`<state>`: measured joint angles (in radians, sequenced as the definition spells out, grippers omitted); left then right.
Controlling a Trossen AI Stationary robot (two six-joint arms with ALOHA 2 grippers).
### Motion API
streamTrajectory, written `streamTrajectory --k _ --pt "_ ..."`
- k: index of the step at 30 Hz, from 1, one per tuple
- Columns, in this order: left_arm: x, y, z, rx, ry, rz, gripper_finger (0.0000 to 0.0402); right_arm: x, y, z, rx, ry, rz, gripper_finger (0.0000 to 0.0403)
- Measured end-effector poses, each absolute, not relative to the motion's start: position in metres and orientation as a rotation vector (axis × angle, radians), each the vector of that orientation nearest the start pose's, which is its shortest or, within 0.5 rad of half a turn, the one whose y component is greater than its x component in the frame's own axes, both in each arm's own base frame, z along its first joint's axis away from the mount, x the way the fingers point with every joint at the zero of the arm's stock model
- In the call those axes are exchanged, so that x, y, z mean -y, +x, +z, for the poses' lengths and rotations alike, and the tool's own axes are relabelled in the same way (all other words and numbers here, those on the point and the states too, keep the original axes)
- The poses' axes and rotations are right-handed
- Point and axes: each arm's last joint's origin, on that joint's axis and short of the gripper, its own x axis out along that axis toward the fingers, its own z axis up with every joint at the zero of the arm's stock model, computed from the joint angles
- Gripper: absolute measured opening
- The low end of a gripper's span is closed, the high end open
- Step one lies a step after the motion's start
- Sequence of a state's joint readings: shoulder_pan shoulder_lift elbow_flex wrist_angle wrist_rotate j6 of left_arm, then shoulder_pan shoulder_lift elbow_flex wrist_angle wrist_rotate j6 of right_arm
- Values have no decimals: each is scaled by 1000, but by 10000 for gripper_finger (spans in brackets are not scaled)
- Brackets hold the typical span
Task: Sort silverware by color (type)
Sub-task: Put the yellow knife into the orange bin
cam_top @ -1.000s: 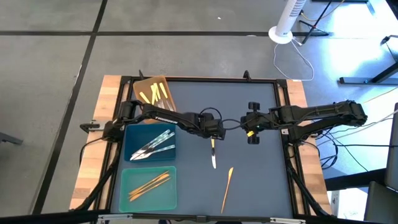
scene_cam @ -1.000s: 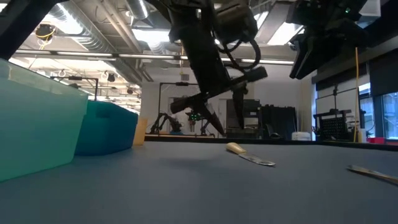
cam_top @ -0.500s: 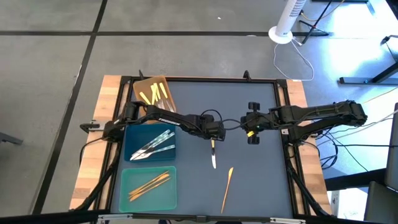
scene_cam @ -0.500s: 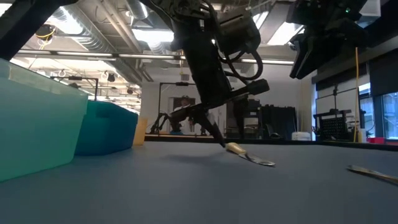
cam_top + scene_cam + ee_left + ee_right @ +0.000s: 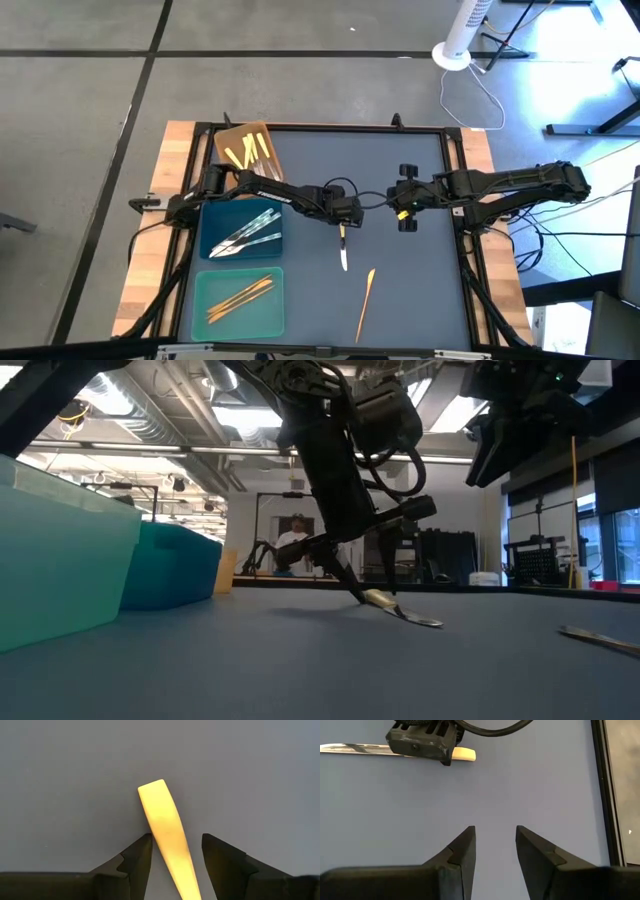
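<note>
Yellow-handled knife (image 5: pixel 167 837): lies flat on the grey mat, handle between the open fingers (image 5: pixel 135 857) of the left gripper (image 5: pixel 342 222), long axis running nearly along them, slightly askew. Ungripped. Right gripper (image 5: pixel 404 208): farther off, parted, empty, hovering.

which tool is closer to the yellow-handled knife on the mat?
Left. The left tool straddles the yellow-handled knife handle, fingers open. The right tool hovers off to the side, holding nothing.
</note>
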<state>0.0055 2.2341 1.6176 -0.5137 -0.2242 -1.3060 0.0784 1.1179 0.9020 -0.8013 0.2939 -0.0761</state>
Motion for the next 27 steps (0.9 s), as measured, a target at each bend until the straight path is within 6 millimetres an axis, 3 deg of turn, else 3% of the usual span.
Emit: streamTrajectory --k 27 --pt "-10 456 129 -816 -1007 920 76 -8 207 266 -1010 -258 -159 127"
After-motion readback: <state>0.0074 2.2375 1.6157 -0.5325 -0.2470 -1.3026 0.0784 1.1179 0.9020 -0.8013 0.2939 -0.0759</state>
